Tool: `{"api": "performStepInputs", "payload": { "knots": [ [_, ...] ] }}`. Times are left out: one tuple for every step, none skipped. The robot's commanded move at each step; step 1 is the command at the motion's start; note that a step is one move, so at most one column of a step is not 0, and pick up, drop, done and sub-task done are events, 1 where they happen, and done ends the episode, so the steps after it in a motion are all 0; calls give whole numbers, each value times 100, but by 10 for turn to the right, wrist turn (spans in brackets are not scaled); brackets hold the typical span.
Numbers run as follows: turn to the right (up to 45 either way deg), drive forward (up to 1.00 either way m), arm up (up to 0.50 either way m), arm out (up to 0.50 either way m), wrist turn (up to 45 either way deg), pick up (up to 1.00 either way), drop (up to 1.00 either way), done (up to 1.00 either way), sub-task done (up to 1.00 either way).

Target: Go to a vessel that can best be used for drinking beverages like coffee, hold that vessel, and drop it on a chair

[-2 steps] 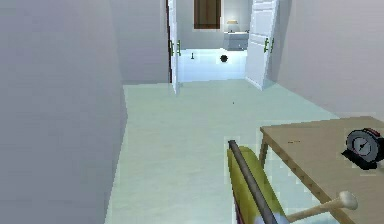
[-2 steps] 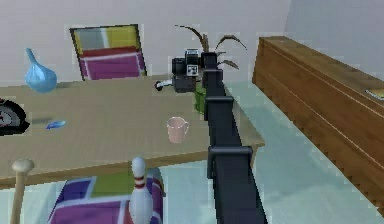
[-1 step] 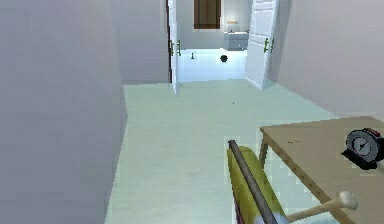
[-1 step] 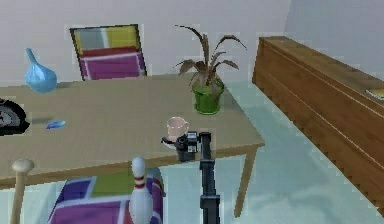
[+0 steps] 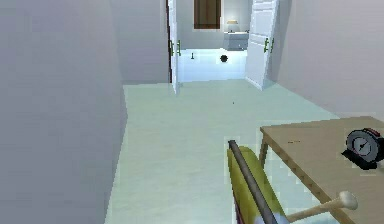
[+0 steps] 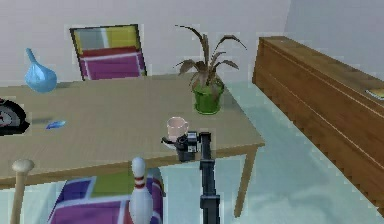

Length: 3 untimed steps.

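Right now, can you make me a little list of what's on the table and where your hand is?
table: wooden
mug: pink, upright, near the table's front edge
hand: close by the mug; cannot tell whether it holds anything
plant: in a green pot, farther back than the mug
vase: blue, far left end
clock: dark, on the table
far chair: colourful, behind the table
near chair: colourful, at the near side
mug on a chair: not yet

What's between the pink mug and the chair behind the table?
Bare tabletop between mug and chair, seen in the arm side view; the potted plant stands aside.
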Motion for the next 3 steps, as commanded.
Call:
{"api": "performStepInputs", "payload": {
  "knots": [
    [0,0,10,0,0,0,0,0,0],
    [0,0,26,0,0,0,0,0,0],
    [0,0,0,0,-450,0,0,0,0]
  ]
}}
